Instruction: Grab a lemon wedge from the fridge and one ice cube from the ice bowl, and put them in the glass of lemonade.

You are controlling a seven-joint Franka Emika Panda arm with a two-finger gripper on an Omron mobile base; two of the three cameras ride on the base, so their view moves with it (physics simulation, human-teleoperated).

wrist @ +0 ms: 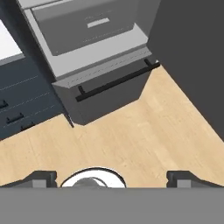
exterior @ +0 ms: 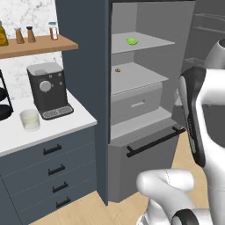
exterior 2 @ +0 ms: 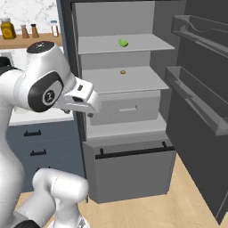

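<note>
We see the lemon wedge [exterior: 132, 41] lying on the top shelf [exterior: 145, 41] inside the fridge [exterior: 83, 66]. It is a tiny yellow-green piece, and nothing is touching it. The fridge door [exterior 2: 200, 111] is swung wide open to the right. On the shelf below sits a tiny brown round bit [exterior: 117, 70]. Under that is a grey drawer [exterior: 136, 104], and at the bottom a big drawer with a black bar handle [exterior: 154, 141].

Left of the fridge is a white counter [exterior: 66, 123]. The glass of lemonade [exterior: 30, 119] stands there, just beside the coffee machine [exterior: 47, 90]. Small bottles [exterior: 25, 34] stand on a wooden shelf [exterior: 39, 45] above.

Our gripper [wrist: 111, 178] is far from the lemon wedge. It points down at the wooden floor [wrist: 131, 135] in front of the fridge. Its two dark fingertips [wrist: 41, 177] stand wide apart, and they hold nothing.
</note>
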